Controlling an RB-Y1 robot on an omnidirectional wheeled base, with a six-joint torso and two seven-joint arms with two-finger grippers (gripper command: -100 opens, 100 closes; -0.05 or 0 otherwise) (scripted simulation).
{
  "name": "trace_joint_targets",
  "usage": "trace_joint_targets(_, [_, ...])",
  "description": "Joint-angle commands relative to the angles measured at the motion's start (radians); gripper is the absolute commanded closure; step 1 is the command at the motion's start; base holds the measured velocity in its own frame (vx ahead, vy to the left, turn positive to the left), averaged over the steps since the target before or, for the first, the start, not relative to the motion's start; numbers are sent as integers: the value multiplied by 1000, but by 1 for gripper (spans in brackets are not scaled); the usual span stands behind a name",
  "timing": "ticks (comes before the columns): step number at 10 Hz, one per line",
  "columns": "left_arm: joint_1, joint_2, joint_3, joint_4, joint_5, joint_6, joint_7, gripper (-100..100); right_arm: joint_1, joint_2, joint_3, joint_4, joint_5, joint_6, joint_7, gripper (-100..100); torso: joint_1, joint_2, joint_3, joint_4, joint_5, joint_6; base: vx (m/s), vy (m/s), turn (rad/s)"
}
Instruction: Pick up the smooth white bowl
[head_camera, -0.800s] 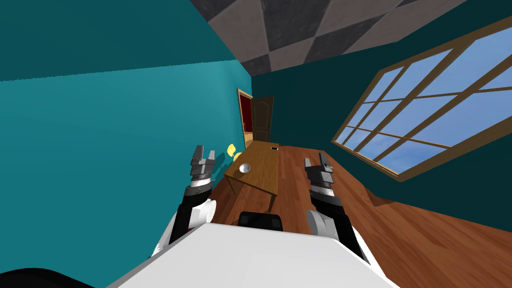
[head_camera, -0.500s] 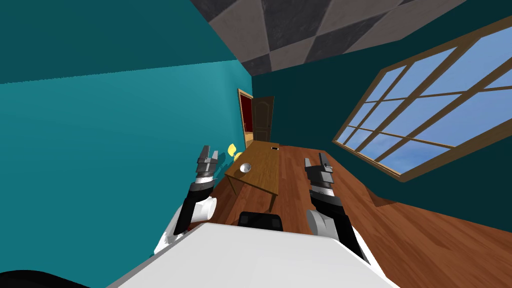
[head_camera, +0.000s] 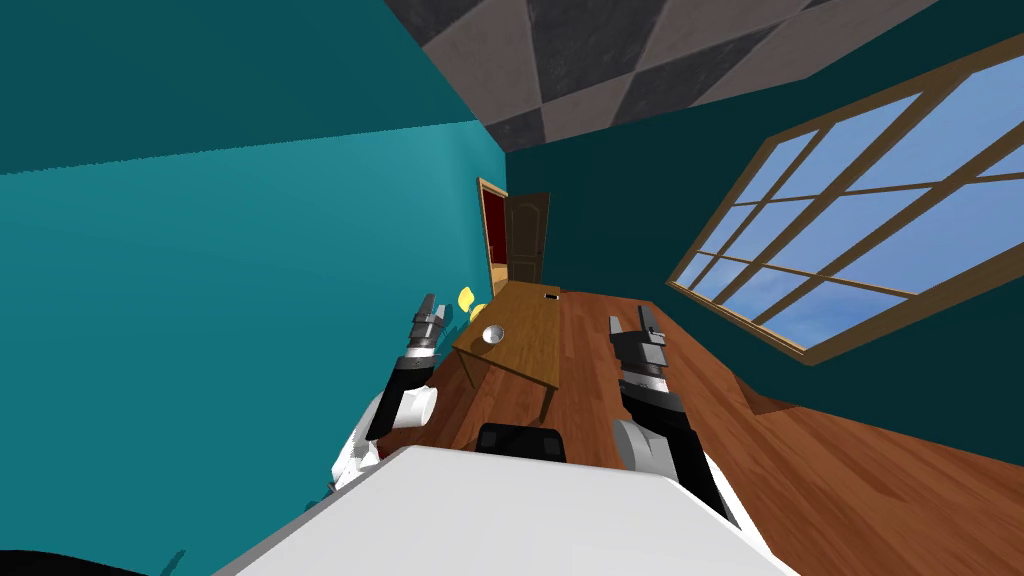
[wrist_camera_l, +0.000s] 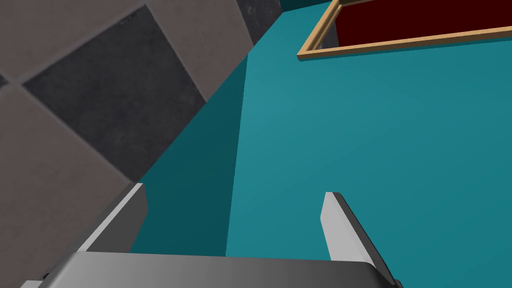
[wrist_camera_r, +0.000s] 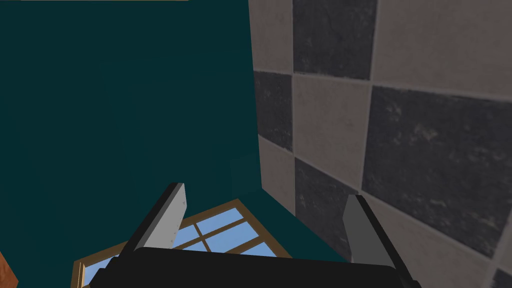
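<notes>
Ahead, the pale bowl (head_camera: 491, 335) sits on a wooden table (head_camera: 535, 350), close to its left edge and near corner. Just left of that edge, near the bowl, the left gripper (head_camera: 429, 318) hangs with fingers spread, empty. Also spread and empty, the right gripper (head_camera: 635, 330) hangs well apart over bare floor (head_camera: 600, 410). A teal wall (head_camera: 250, 300) runs close on the left.

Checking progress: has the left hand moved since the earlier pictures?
Yes. The left hand has swung toward the table corner near the bowl.
</notes>
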Motion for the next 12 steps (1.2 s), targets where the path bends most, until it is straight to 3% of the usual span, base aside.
trace_joint_targets(1, [-49,19,7,50,7,44,-8,-100,0,0,0,0,0,0,0,0,0,0,0,0,0,0,-23,22,21])
trace_joint_targets(2, [-49,19,7,60,7,44,-8,-100,0,0,0,0,0,0,0,0,0,0,0,0,0,0,-17,21,6])
trace_joint_targets(4, [-117,41,20,135,17,101,-18,-100,0,0,0,0,0,0,0,0,0,0,0,0,0,0,-16,27,15])
trace_joint_targets(7, [-155,50,27,200,23,132,-24,-100,0,0,0,0,0,0,0,0,0,0,0,0,0,0,-14,21,6])
trace_joint_targets(8, [-193,58,35,233,28,165,-29,-100,0,0,0,0,0,0,0,0,0,0,0,0,0,0,-10,16,9])
trace_joint_targets(9, [-193,58,35,251,28,165,-29,-100,0,0,0,0,0,0,0,0,0,0,0,0,0,0,-8,15,1])
trace_joint_targets(12, [-271,70,51,343,38,233,-39,-100,0,0,0,0,0,0,0,0,0,0,0,0,0,0,-9,18,4])
